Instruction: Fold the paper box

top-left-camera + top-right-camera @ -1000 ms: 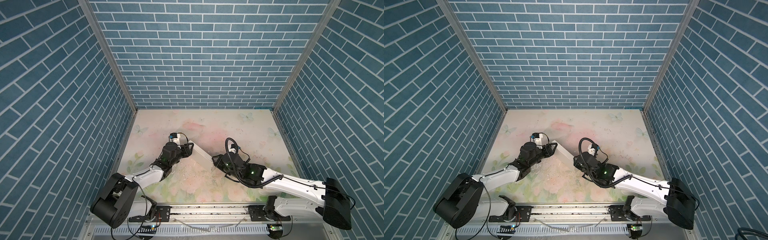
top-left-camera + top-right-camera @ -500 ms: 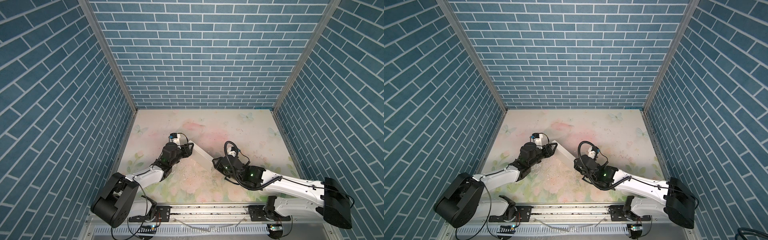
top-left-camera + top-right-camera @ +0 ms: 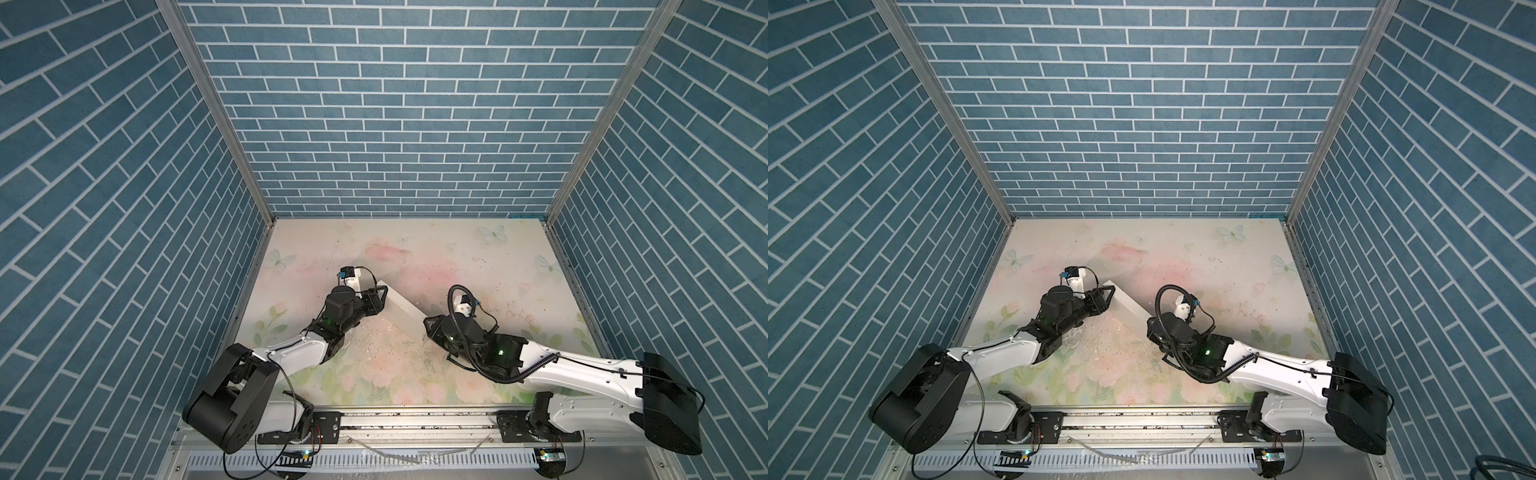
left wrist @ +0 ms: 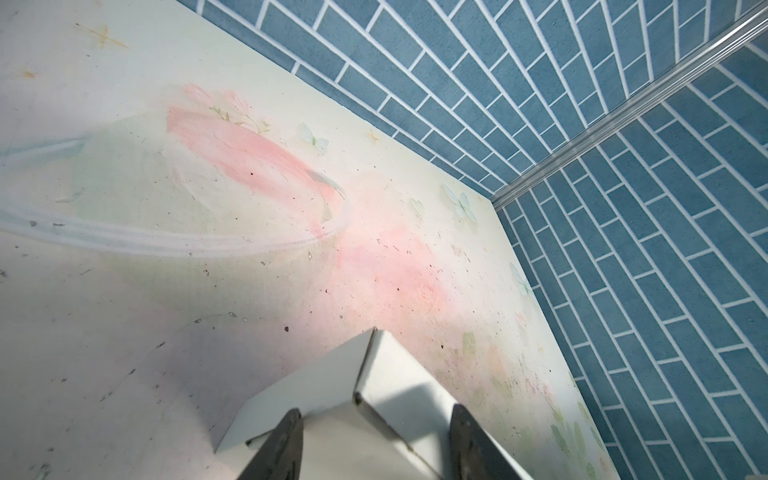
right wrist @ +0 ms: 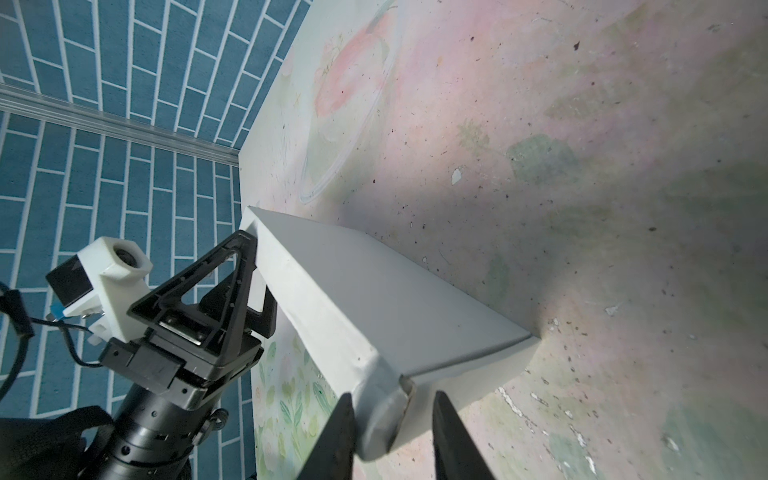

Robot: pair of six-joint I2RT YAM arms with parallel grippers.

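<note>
Right end effector (image 5: 392, 398) narrowed, loose round paper box (image 5: 374, 299) (left end effector (image 4: 376, 411) grasps it).

I look steeply down from high in both top views, wrist views close, sharing the paper box (image 4: 332, 395)

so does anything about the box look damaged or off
Yes. In the right wrist view, the corner of the paper box that lies inside the right gripper is crushed: rounded and creased, with a seam gaping, unlike its crisp other edges. The table is also scuffed and flecked with debris.
</note>
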